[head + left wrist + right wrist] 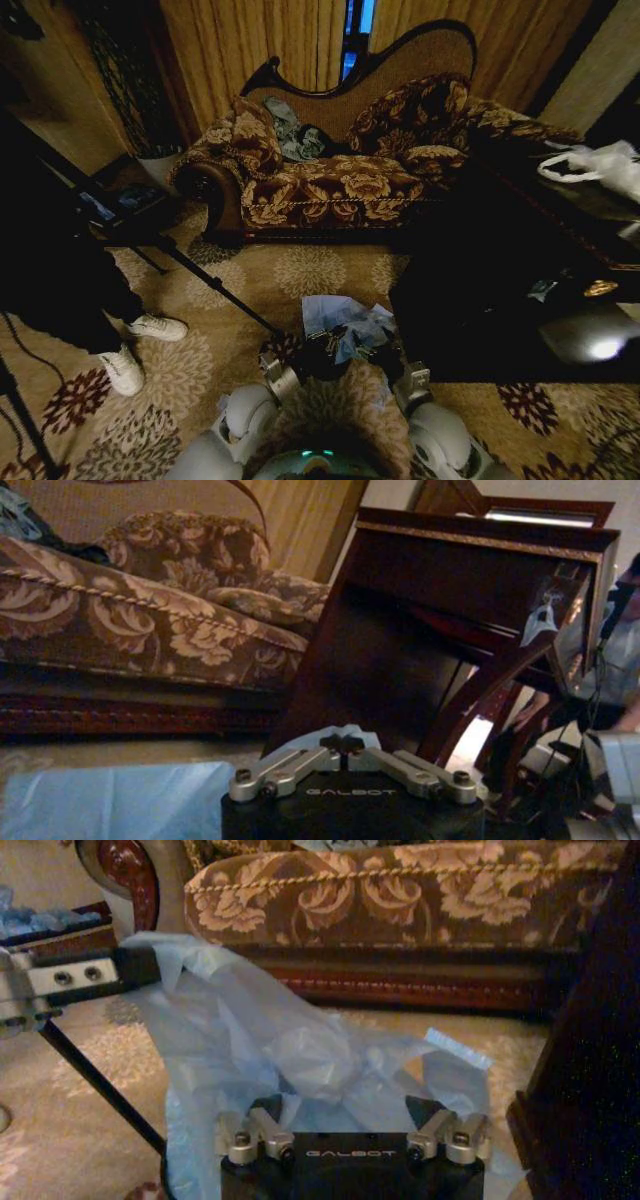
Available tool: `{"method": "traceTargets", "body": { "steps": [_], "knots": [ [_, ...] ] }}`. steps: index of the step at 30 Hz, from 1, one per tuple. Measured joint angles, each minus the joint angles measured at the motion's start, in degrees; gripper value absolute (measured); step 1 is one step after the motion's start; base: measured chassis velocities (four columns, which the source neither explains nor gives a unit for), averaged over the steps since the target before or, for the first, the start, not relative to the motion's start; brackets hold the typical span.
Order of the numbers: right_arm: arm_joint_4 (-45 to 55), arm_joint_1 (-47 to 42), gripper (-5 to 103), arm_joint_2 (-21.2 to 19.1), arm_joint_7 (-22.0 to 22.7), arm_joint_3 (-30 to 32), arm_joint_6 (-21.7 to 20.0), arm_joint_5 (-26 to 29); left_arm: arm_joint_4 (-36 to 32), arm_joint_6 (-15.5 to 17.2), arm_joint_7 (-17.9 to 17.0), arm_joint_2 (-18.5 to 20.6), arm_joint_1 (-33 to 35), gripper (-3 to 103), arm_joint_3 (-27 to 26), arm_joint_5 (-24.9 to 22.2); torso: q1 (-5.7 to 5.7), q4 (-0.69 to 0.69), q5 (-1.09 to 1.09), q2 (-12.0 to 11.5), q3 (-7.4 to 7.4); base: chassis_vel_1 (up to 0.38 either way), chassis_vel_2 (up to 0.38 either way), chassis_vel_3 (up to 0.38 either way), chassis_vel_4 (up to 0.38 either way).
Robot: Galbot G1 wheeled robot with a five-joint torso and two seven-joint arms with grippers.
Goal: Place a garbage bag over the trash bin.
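The pale blue garbage bag (345, 322) hangs crumpled from my left gripper just ahead of my base, between my two arms. Under its near edge a dark round shape shows, the trash bin (318, 364), mostly hidden. My left gripper (345, 744) is shut, with a fold of the bag film pinched at its tips; more film (110, 802) spreads beside it. In the right wrist view that gripper (150, 964) holds one corner of the bag (290, 1050) lifted. My right gripper (343, 1110) is open, its fingers (265, 1108) spread wide with loose film hanging in front of them.
A floral sofa (330, 190) stands ahead. A large black low table (500, 290) fills the right, with a white plastic bag (600, 165) on it. A person's legs and white shoes (135, 350) stand at the left beside a slanting tripod leg (215, 285).
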Motion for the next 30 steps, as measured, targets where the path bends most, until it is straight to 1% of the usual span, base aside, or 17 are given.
{"method": "traceTargets", "body": {
  "steps": [1, 2, 3, 4, 5, 6, 7, 8, 9, 10, 11, 12, 14, 20, 25, 30],
  "knots": [
    [-0.10, 0.08, 74, 0.03, 0.28, -0.12, -0.50, 0.82, -0.08, -0.01, 0.08, -0.02, -0.01, 0, 0.05, 0.00, 0.00, 0.00, 0.00, 0.00, 0.00, 0.000, 0.000, 0.000, 0.000],
    [-0.10, 0.08, 74, 0.03, 0.28, -0.12, -0.50, 0.82, -0.08, -0.01, 0.08, -0.02, -0.01, 0, 0.05, 0.00, 0.00, 0.00, 0.00, 0.00, 0.00, 0.000, 0.000, 0.000, 0.000],
    [-0.13, 0.13, 70, 0.03, 0.50, -0.16, -0.95, 1.54, -0.14, -0.01, 0.12, -0.03, -0.01, 0, 0.07, 0.00, 0.00, 0.00, 0.00, 0.00, 0.00, 0.000, 0.000, 0.000, 0.000],
    [-0.15, 0.21, 75, 0.03, 1.11, -0.30, -1.44, 2.81, -0.18, -0.01, 0.17, -0.06, 0.00, 0, 0.08, 0.00, 0.00, 0.00, 0.00, 0.00, 0.00, 0.000, 0.000, 0.000, 0.000],
    [-0.15, 0.21, 75, 0.03, 1.11, -0.30, -1.44, 2.81, -0.18, -0.01, 0.17, -0.06, 0.00, 0, 0.08, 0.00, 0.00, 0.00, 0.00, 0.00, 0.00, 0.000, 0.000, 0.000, 0.000],
    [-0.17, 0.34, 80, 0.05, 1.70, -0.51, -1.75, 3.86, -0.21, -0.06, 0.24, -0.09, 0.01, 0, 0.09, 0.00, 0.00, 0.00, 0.00, 0.00, 0.00, 0.000, 0.000, 0.000, 0.000],
    [-0.19, 0.49, 80, 0.14, 2.25, -0.68, -2.02, 4.93, -0.23, -0.14, 0.30, -0.11, 0.03, 0, 0.10, 0.00, 0.00, 0.00, 0.00, 0.00, 0.00, 0.000, 0.000, 0.000, 0.000],
    [-0.19, 0.73, 90, 0.38, 2.84, -0.85, -2.42, 6.45, -0.31, -0.20, 0.43, -0.10, 0.06, 0, 0.09, 0.00, 0.00, 0.00, 0.00, 0.00, 0.00, 0.000, 0.000, 0.000, 0.000],
    [-0.19, 0.73, 90, 0.38, 2.84, -0.85, -2.42, 6.45, -0.31, -0.20, 0.43, -0.10, 0.06, 0, 0.09, 0.00, 0.00, 0.00, 0.00, 0.00, 0.00, 0.000, 0.000, 0.000, 0.000],
    [-0.17, 1.00, 95, 0.61, 3.29, -1.01, -2.82, 7.87, -0.38, -0.24, 0.58, -0.07, 0.09, 0, 0.07, 0.00, 0.00, 0.00, 0.00, 0.00, 0.00, 0.000, 0.000, 0.000, 0.000],
    [-0.11, 1.24, 95, 0.80, 3.57, -1.17, -3.09, 8.90, -0.42, -0.28, 0.75, -0.03, 0.12, 0, 0.05, 0.00, 0.00, 0.00, 0.00, 0.00, 0.00, 0.000, 0.000, 0.000, 0.000],
    [-0.07, 1.57, 99, 1.06, 3.72, -1.42, -3.33, 10.02, -0.46, -0.36, 1.13, 0.02, 0.15, 0, 0.03, 0.00, 0.00, 0.00, 0.00, 0.00, 0.00, 0.000, 0.000, 0.000, 0.000],
    [-0.07, 1.73, 99, 1.15, 3.76, -1.55, -3.39, 10.38, -0.47, -0.39, 1.27, 0.03, 0.16, 0, 0.02, 0.00, 0.00, 0.00, 0.00, 0.00, 0.00, 0.000, 0.000, 0.000, 0.000],
    [-1.21, 3.07, 100, 2.29, 3.54, -2.35, -3.13, 11.21, -0.34, -1.23, 3.11, -0.15, 0.32, 0, 0.17, 0.16, 0.00, 0.00, 0.00, 0.00, 0.00, 0.000, 0.000, 0.000, 0.000],
    [-2.25, 3.79, 100, 3.15, 2.86, -2.62, -2.25, 11.21, 0.02, -1.75, 4.30, -0.13, 0.38, 0, 0.19, 0.16, 0.00, 0.00, -0.01, 0.00, 0.00, 0.000, 0.000, 0.000, 0.000],
    [-3.15, 4.88, 100, 4.48, 2.41, -2.96, -0.78, 12.74, 0.43, -2.14, 5.28, -0.12, 0.02, 0, 0.29, -0.10, 0.00, 0.00, 0.00, 0.00, 0.00, 0.000, 0.000, 0.000, 0.000]
  ]
}}
